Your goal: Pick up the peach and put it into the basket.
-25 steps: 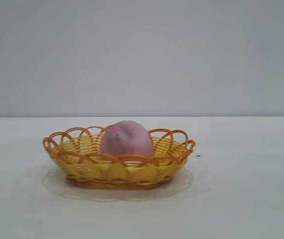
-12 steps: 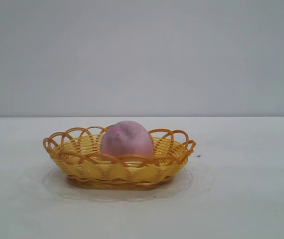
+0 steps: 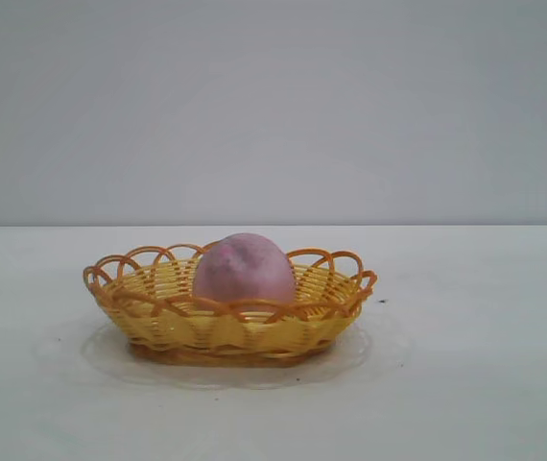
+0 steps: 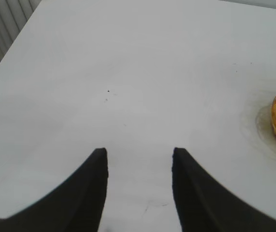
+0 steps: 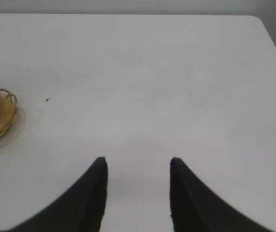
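level exterior camera close before the basket (image 3: pixel 227 322); 2 high wrist cameras, basket at each frame's edge

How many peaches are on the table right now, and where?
1. The peach sits inside the basket, near its middle, on the table. The wrist views show no other fruit. The left gripper and right gripper hang open over bare tabletop.

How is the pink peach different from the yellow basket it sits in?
The peach is dusty pink and smooth, while the basket is yellow weave with an orange looped rim. The peach is round and solid; the basket is a shallow open oval. The peach is much narrower than the basket and pokes up above its rim. Both rest still on the white table, untouched by any gripper.
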